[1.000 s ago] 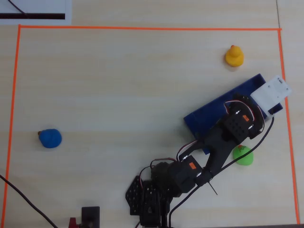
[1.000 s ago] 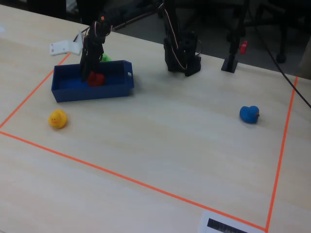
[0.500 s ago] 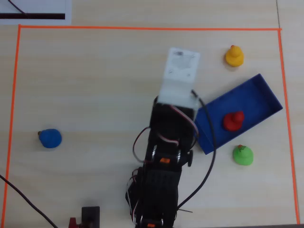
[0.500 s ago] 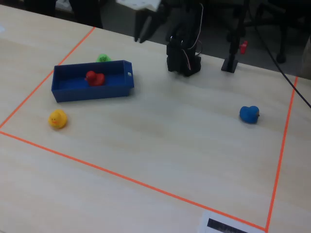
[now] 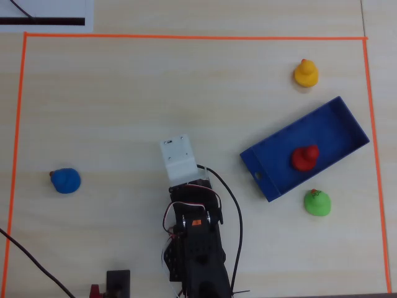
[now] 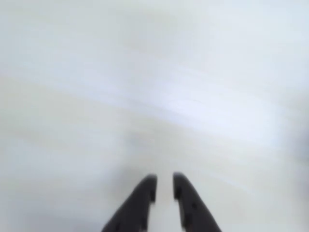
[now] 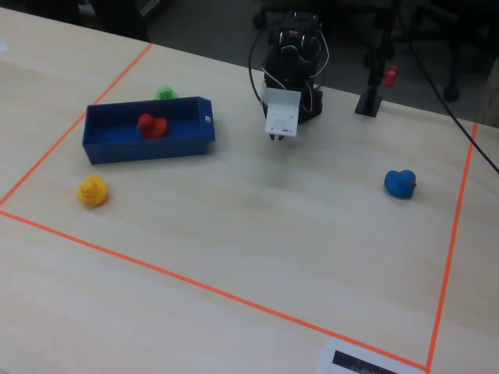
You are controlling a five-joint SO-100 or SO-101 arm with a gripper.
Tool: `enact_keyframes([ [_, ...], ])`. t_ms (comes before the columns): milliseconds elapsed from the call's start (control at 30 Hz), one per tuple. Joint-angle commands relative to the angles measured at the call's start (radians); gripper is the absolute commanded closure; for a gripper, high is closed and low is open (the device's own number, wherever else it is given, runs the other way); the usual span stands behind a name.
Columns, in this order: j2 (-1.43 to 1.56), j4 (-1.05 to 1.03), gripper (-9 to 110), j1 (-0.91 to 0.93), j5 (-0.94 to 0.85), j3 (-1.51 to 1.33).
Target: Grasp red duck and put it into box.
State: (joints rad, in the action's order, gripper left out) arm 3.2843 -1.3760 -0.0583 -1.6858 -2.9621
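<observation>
The red duck (image 5: 305, 158) is already sitting inside the box (image 5: 335, 112), roughly in the middle of its floor, so as far as I can judge the job is done and nothing is left but for the arm to come to rest. The fixed view is showing the same thing: the duck (image 7: 152, 125) is lying within the low blue walls of the box (image 7: 148, 148), not touching the claw at all.

The claw (image 6: 164, 186) is hanging empty over bare table, well apart from the box. In the wrist view its two dark fingers (image 6: 145, 193) are standing almost together with only a thin slit of pale table between them, and nothing is being held there. That view is blurred, so little else is telling.

Seen from overhead, the box is lying off to the right of the claw (image 5: 177, 155), slanted across the table. A yellow duck (image 5: 306, 73) is sitting beyond the box's far side, and a green duck (image 5: 317, 202) is sitting just beside its near long wall, both outside it. A blue duck (image 5: 65, 180) is lying well off to the claw's left. An orange tape line (image 5: 186, 37) is framing the whole working area. Nothing is standing between the claw and the box, and nothing is crowding the arm.
</observation>
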Motion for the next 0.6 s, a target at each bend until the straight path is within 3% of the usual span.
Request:
enact_keyframes([
  [0, 0.025, 0.008, 101, 0.038, -0.026, -0.063],
  [567, 0.026, 0.04, 98, 0.091, 0.023, -0.149],
])
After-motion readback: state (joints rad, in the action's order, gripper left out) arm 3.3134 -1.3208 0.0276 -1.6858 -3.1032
